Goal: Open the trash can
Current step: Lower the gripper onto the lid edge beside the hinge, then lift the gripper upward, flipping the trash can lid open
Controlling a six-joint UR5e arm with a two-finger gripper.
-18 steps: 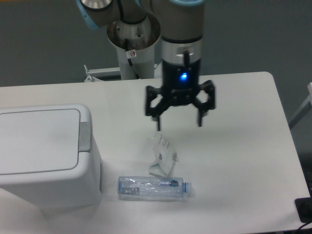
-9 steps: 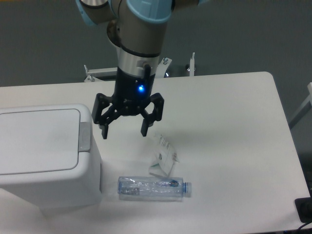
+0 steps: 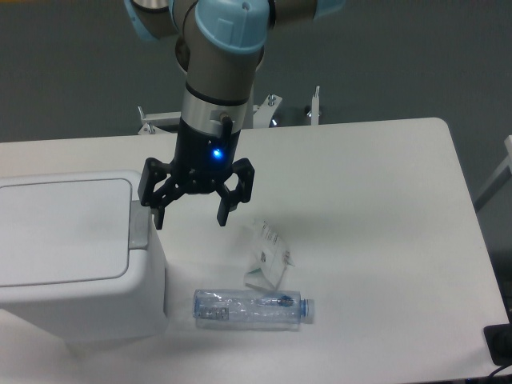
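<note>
The trash can is a large boxy white bin at the left front of the table. Its flat white lid is shut, and a grey push button tab sits at the lid's right edge. My gripper hangs open and empty just right of the tab, its left fingertip close beside the can's upper right edge. I cannot tell whether it touches the can.
A clear plastic bottle lies on its side on the table right of the can. A crumpled white wrapper lies just above it. The white table's right side extends to its edge.
My gripper has swung from the table's middle leftward to the trash can's right edge, staying open. The can, bottle and wrapper have not moved.
</note>
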